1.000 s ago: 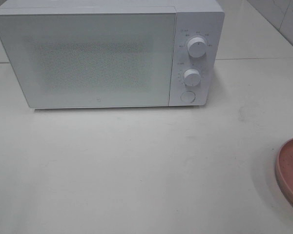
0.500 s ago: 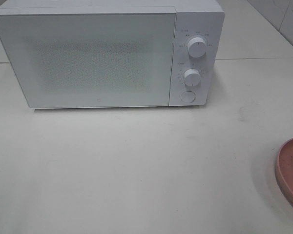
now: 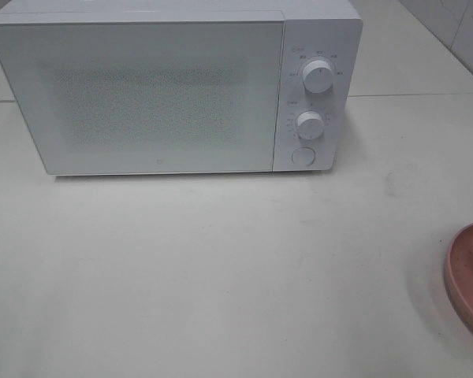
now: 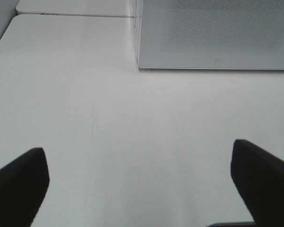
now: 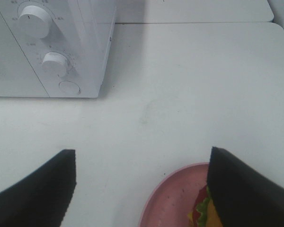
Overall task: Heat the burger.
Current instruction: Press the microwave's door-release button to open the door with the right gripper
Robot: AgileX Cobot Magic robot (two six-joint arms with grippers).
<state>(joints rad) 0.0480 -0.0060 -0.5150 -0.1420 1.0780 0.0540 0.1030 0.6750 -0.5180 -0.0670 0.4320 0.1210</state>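
The burger (image 5: pixel 201 213) shows only in the right wrist view as a sliver of green lettuce, red tomato and yellow, lying on the pink plate (image 5: pixel 173 198) and mostly hidden behind one dark finger. My right gripper (image 5: pixel 142 189) is open above the plate's near side, holding nothing. My left gripper (image 4: pixel 139 175) is open and empty over bare table in front of the white microwave (image 3: pixel 173 87), whose door is shut. Neither gripper shows in the exterior high view, where only the plate's rim (image 3: pixel 467 276) shows at the right edge.
The microwave also shows in the left wrist view (image 4: pixel 213 33) and the right wrist view (image 5: pixel 47 42). It has two round knobs (image 3: pixel 318 76) and a round button (image 3: pixel 303 156) on its right panel. The white table (image 3: pixel 221 260) stretches in front of it.
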